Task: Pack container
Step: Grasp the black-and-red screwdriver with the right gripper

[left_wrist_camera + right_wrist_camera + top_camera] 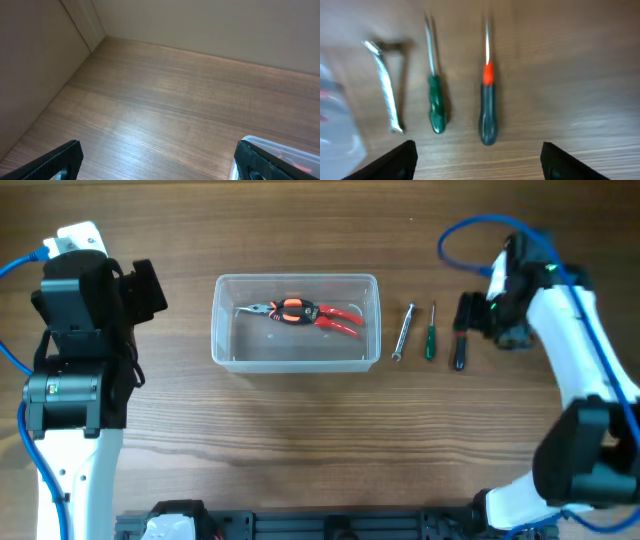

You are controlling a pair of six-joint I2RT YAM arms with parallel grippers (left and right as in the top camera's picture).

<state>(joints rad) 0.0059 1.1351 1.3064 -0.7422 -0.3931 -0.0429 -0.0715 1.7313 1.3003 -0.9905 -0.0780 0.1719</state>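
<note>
Wood-grain table [300, 450] (plain pale wall [210, 22] behind) bears the clear container [296, 366]

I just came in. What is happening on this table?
Two robot arms are packing hand tools into the clear container. Red-handled pliers already lie inside it. A silver tool, a green screwdriver and a black screwdriver lie on the table beside it, not yet packed. The right gripper hangs open above them, holding nothing. The left gripper is open and empty on the container's other side.
</note>
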